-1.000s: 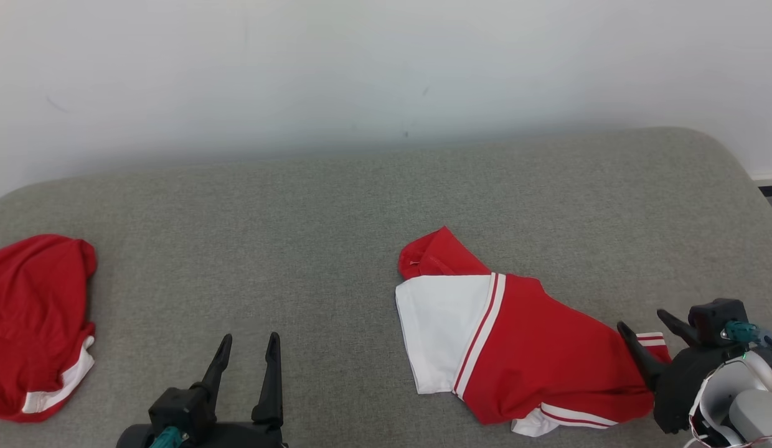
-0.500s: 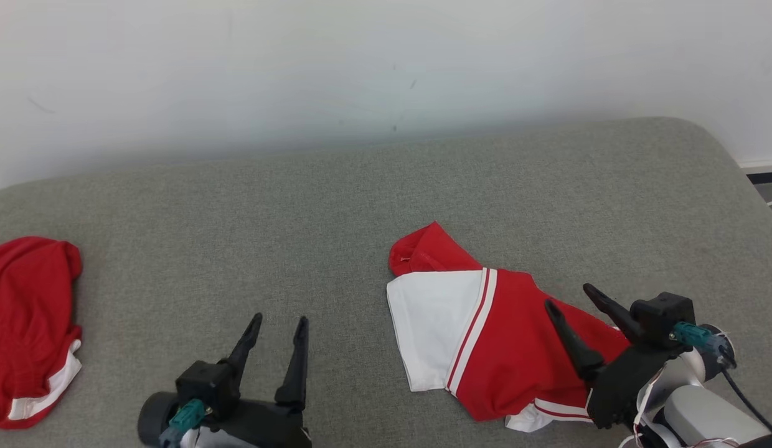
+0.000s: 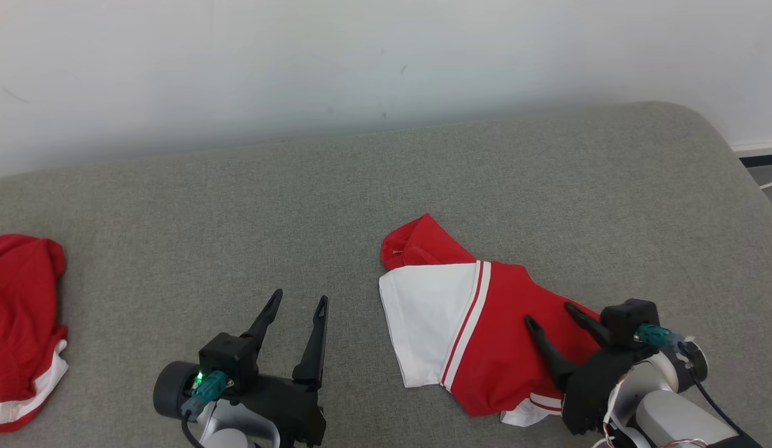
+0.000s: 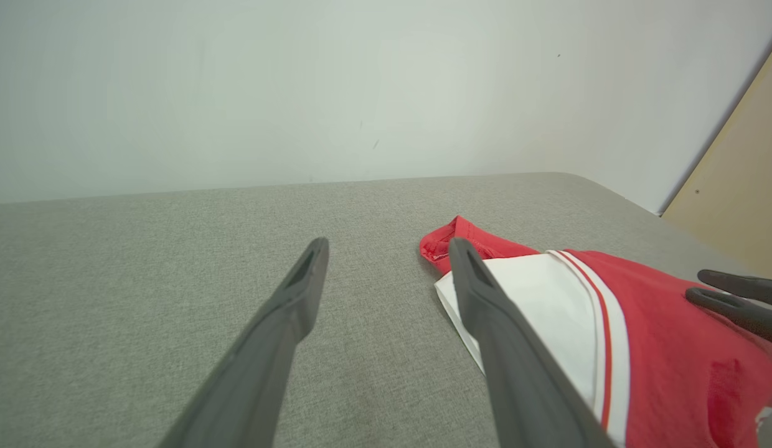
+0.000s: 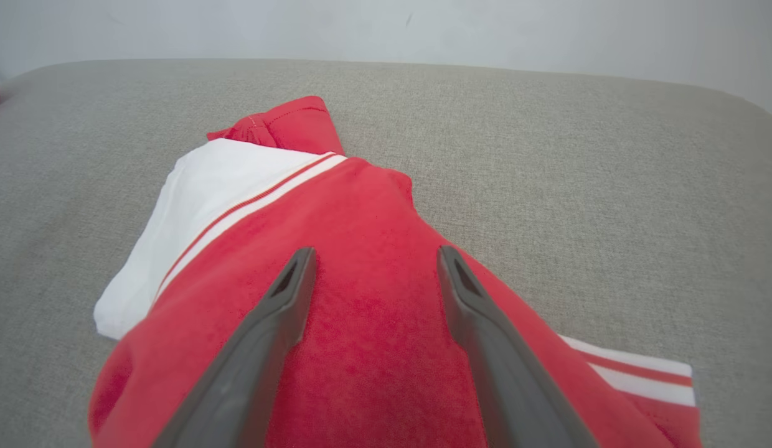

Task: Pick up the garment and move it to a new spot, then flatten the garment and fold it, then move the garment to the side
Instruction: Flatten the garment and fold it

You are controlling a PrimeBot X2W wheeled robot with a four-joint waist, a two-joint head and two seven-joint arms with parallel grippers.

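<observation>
Garment (image 3: 485, 336): red knit with a white panel (image 3: 423, 311) and red-and-white striped trim. It lies crumpled and part-folded on the grey padded surface (image 3: 268, 205), right of centre, on my right side. Judged light, soft and limp. It will sag and trail from any single pinch, and the textured cover may drag on it. Not fragile, not slippery.

Right gripper (image 3: 548, 312): jaws spread wide, nothing held, poised over the red body of the cloth. Whether the tips touch it I cannot tell.

Left gripper (image 3: 301, 295): likewise spread and empty, over bare surface left of the white panel.

Hold points, my judgement: pinch a raised ridge in the red body with the right. Take the white edge, or the bunched red end at the far side, with the left. That way the cloth should lift spread out rather than as a rope.

Room: a wide bare stretch lies between this piece and a second red garment (image 3: 18, 323) at the far left. The wall (image 3: 361, 62) closes the back. The surface rounds off at its right rear corner, and the cloth lies nearer that side, so any move should favour the left.
</observation>
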